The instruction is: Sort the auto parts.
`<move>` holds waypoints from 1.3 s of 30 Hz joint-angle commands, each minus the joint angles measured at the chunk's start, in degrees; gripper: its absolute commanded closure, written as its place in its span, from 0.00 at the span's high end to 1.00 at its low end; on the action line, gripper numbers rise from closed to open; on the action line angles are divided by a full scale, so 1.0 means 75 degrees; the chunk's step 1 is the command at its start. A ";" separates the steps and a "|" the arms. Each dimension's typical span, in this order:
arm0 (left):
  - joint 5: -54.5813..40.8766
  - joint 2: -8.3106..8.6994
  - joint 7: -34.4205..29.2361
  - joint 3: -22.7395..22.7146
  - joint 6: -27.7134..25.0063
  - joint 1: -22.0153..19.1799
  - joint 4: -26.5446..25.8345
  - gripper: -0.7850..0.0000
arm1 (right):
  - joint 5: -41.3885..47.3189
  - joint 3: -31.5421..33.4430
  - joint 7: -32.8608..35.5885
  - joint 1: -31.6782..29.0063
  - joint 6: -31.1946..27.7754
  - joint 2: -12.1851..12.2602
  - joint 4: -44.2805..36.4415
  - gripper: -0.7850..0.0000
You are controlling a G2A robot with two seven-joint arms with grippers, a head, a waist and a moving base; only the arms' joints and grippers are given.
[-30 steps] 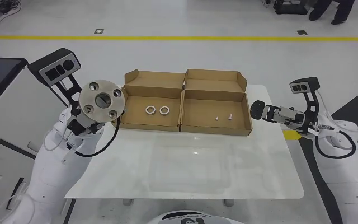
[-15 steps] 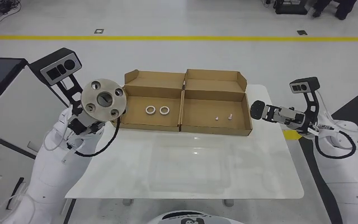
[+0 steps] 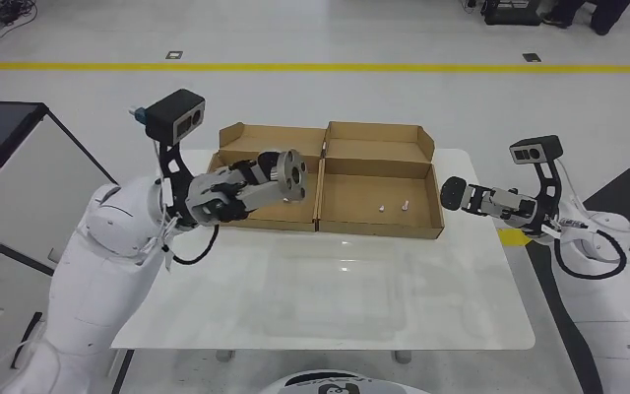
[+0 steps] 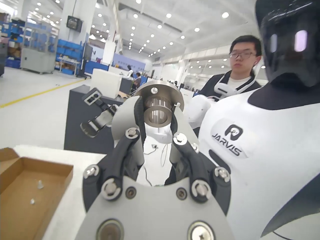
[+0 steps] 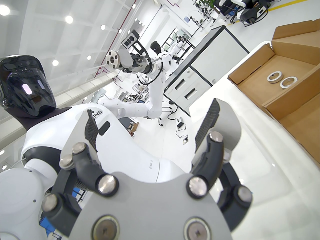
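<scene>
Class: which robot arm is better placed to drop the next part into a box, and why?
Left. The left claw is shut on the metal flange, seen over the left box from above; the right claw is open and empty beside the right box.

We see a silvery flange [image 3: 291, 174], brown cardboard boxes [image 3: 364, 202], a white counter [image 3: 345, 295], white rings [image 5: 274, 76] and, perhaps, pale grey screws [image 3: 381, 208].

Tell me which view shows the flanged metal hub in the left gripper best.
Left wrist view: the flanged metal hub sits close up, its sleeve clamped by the left gripper. The top view shows it side-on over the left cardboard box; the right wrist view shows its bolt-hole face, small and distant.
</scene>
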 commanded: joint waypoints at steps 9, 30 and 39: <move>0.1290 -0.0041 0.0186 0.0082 0.0851 -0.0482 0.0449 0.00 | 0.0000 0.0000 0.0000 0.0000 0.0000 0.0000 0.0000 1.00; 0.3873 -0.0258 -0.0066 0.1442 0.2111 -0.1660 0.1806 0.00 | 0.0000 0.0000 0.0000 0.0000 0.0000 0.0000 0.0000 1.00; 0.4672 -0.0331 -0.0061 0.1597 0.2473 -0.2388 0.2850 0.00 | 0.0000 0.0000 0.0000 0.0000 0.0000 0.0000 0.0000 1.00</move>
